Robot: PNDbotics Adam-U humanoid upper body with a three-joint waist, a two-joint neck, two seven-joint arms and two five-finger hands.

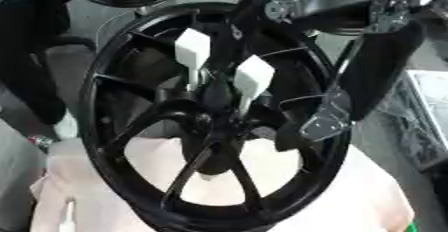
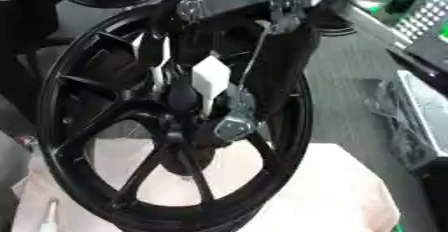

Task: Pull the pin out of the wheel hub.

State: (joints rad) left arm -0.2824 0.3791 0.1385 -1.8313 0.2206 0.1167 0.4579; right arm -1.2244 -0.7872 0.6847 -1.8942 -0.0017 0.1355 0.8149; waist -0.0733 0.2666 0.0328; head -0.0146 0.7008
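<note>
right hand (image 1: 219, 71) reaches down from upper right, dark open fingers (image 1: 254, 76) over the centre of the black wheel (image 1: 114, 66) | white-headed pins stand in the hub, hold cannot be told | wheel lies flat over pale table (image 1: 367, 196), hub facing up | left hand unseen

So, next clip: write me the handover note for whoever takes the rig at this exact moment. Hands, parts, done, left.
Right hand: reaching down from the upper right to the centre of the black spoked wheel hub, dark fingers at the middle; whether they grip anything cannot be told.
Left hand: not in view.
Wheel hub lies flat over the pale table, facing the camera.
Pins: white heads in view at the hub.
Done: the reach to the hub centre.
Left: secure the pin, pull it out.
</note>
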